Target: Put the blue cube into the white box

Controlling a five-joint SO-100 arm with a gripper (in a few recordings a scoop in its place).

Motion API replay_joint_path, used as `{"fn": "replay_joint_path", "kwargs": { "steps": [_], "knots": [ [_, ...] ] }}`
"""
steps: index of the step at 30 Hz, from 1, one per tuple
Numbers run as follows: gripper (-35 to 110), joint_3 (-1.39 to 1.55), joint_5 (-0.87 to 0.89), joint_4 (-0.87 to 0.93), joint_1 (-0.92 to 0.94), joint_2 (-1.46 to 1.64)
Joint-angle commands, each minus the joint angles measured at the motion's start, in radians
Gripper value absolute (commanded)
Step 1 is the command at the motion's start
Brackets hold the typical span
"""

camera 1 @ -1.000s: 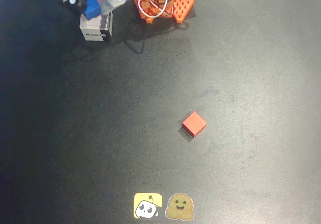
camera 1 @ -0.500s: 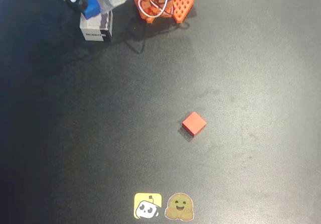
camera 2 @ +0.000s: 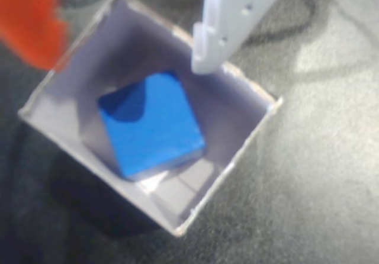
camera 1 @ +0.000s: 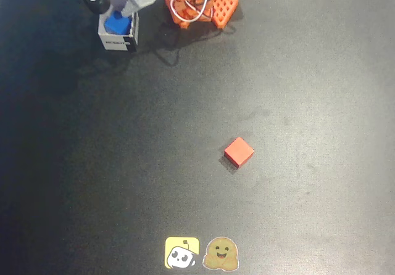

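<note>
The blue cube [camera 1: 116, 24] lies inside the white box [camera 1: 117, 42] at the top left of the overhead view. In the wrist view the blue cube [camera 2: 152, 124] rests flat on the floor of the white box [camera 2: 243, 119], slightly turned against the walls. My gripper [camera 1: 110, 0] hovers just above the box, open, with nothing between its fingers. In the wrist view the gripper [camera 2: 127, 51] shows an orange finger [camera 2: 29, 21] at the upper left and a white finger [camera 2: 225, 27] over the box's far rim, both clear of the cube.
A red cube [camera 1: 239, 151] sits alone on the dark table right of centre. The orange arm base [camera 1: 203, 0] stands at the top edge, right of the box. Two stickers [camera 1: 182, 252] [camera 1: 221, 253] lie at the front edge.
The blue cube was held above the box's rim; it has now dropped inside the box. The fingers have opened and the gripper has stayed at about the same spot in the picture.
</note>
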Motion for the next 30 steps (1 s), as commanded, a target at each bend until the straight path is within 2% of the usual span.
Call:
{"fn": "replay_joint_path", "kwargs": {
  "steps": [1, 7, 13, 22, 30],
  "knots": [
    [0, -0.011, 0.002, -0.018, 0.015, 0.006],
    [0, -0.015, -0.054, -0.104, -0.006, 0.049],
    [0, -0.077, -0.115, -0.236, -0.143, -0.014],
    [0, -0.189, -0.094, -0.213, -0.565, -0.025],
    [0, -0.178, 0.046, -0.158, -1.000, 0.048]
  ]
}}
